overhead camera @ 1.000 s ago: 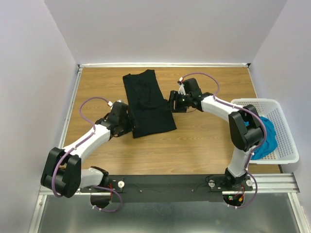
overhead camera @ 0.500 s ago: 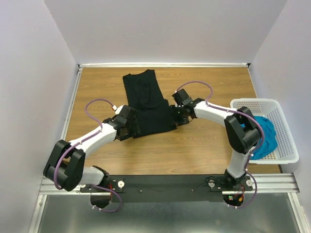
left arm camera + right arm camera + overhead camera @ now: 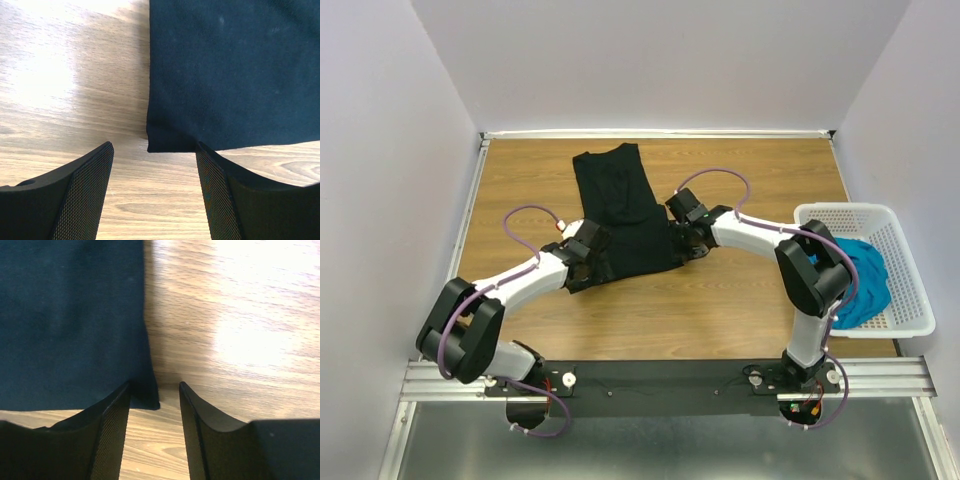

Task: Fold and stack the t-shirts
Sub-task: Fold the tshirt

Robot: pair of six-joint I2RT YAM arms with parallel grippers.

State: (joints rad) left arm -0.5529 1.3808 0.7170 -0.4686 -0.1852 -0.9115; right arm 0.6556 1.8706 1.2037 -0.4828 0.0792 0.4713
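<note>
In the left wrist view the left gripper [image 3: 154, 146] is seen with its jaws held wide and nothing gripped. The near corner of the black t-shirt [image 3: 230, 75] is found between the fingers, close against the finger at frame right. Bare table [image 3: 65, 75] is shown above the finger at frame left. From that corner the cloth is spread across the upper right of the frame.

In the right wrist view the right gripper [image 3: 155, 386] is seen with a narrower gap and is not clamped on anything. The shirt's other near corner is placed just at that gap, touching the finger at frame left, and the upper left of the frame is filled by the cloth.

From above, the black t-shirt is seen laid flat as a long folded strip in the upper centre of the frame, with one gripper set at each near corner. The teal t-shirt [image 3: 868, 280] is heaped in the white basket [image 3: 910, 322] at the right edge, well apart from both grippers.
</note>
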